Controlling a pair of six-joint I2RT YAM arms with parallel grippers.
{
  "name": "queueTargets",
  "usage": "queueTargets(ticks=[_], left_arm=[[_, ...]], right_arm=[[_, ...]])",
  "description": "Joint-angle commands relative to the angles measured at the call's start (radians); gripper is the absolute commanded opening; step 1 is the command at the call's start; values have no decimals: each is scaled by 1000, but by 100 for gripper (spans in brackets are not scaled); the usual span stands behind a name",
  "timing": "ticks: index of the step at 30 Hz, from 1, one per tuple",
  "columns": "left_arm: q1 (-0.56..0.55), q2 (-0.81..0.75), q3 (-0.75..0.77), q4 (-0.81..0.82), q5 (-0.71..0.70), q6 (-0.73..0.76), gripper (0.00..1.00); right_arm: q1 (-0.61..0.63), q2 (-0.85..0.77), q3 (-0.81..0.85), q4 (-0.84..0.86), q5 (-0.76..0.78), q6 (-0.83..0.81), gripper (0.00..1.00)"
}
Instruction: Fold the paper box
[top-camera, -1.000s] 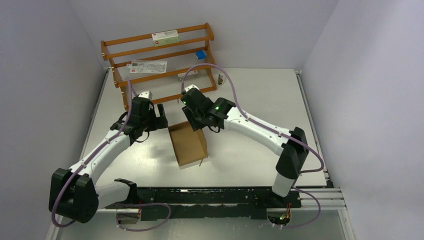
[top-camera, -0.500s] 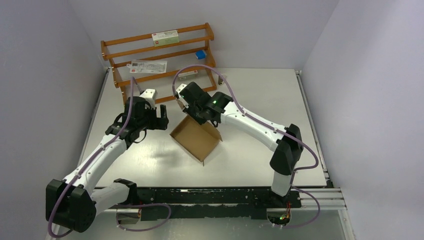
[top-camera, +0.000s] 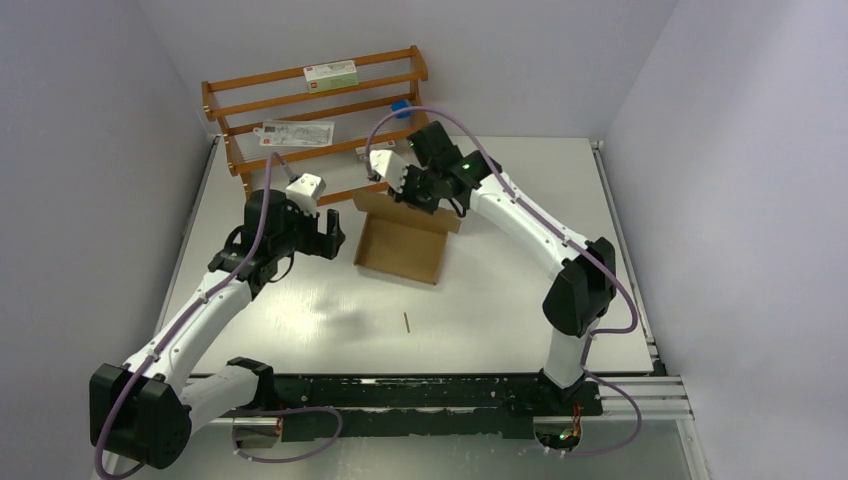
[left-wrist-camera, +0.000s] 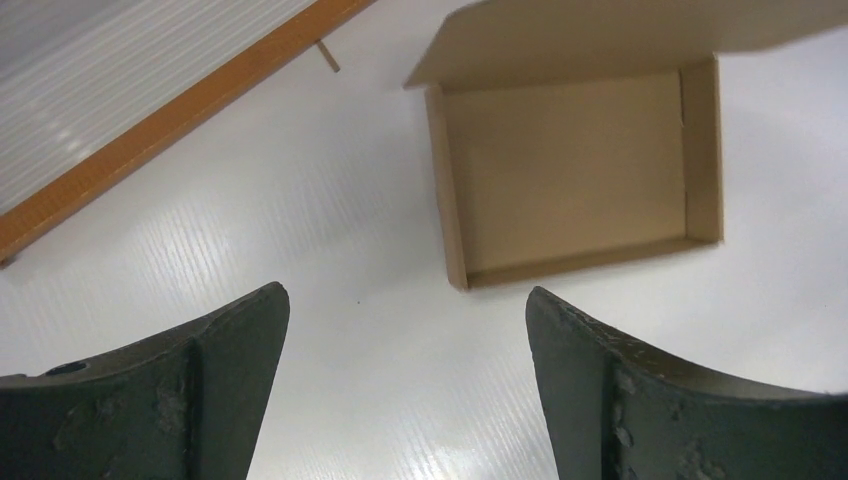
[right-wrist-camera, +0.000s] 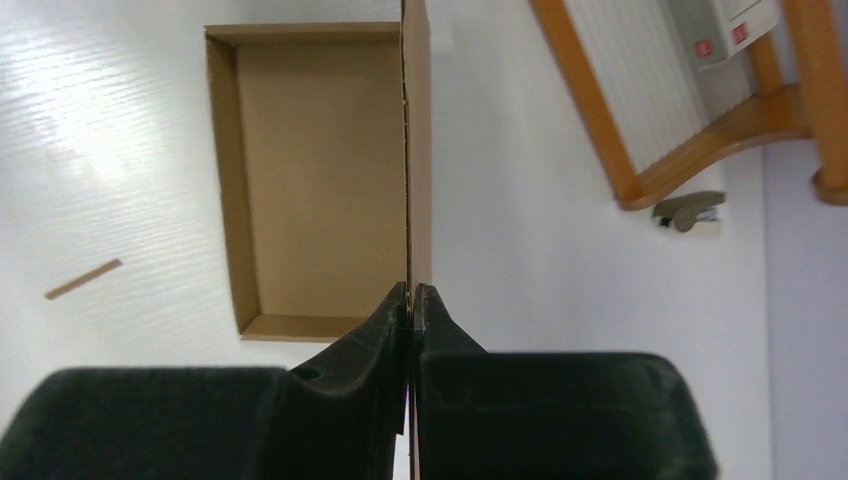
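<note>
At the far middle of the tabletop (top-camera: 520, 270), near the wooden rack (top-camera: 300, 100), the paper box (top-camera: 398, 248) lies open. My right end effector (right-wrist-camera: 411, 290) pinches its upright lid (right-wrist-camera: 418, 120); my left end effector (left-wrist-camera: 403, 300) hovers spread just beside the box. I judge that turning the box is the step in hand: next, let go of the lid and leave it standing open. Since a second ago the box has turned and slid toward the rack, leaving a cardboard sliver (top-camera: 406, 321) behind.

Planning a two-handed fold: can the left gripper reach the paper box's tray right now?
Probably yes: the open left gripper faces the paper box with nothing between; the right gripper only pinches its raised lid.
</note>
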Motion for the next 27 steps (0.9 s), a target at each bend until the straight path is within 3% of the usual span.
queueTargets(ticks=[1, 7, 12, 20, 25, 26, 27], left_arm=[[9, 2, 36, 65, 66, 58, 92], [11, 72, 78, 112, 105, 53, 91], [15, 124, 149, 96, 131, 78, 90], [31, 206, 266, 53, 142, 155, 90], [49, 300, 359, 40, 192, 190, 90], [51, 323, 381, 33, 205, 198, 89], [53, 346, 404, 25, 217, 208, 89]], right_arm=[[-51, 31, 55, 15, -136, -181, 9], [-57, 105, 132, -32, -170, -200, 16], [-62, 88, 103, 26, -144, -156, 31], [-108, -142, -69, 310, -43, 137, 64], [-112, -324, -225, 435, -43, 317, 67], [-110, -366, -265, 450, -56, 328, 86], [-110, -402, -319, 475, -49, 360, 98]])
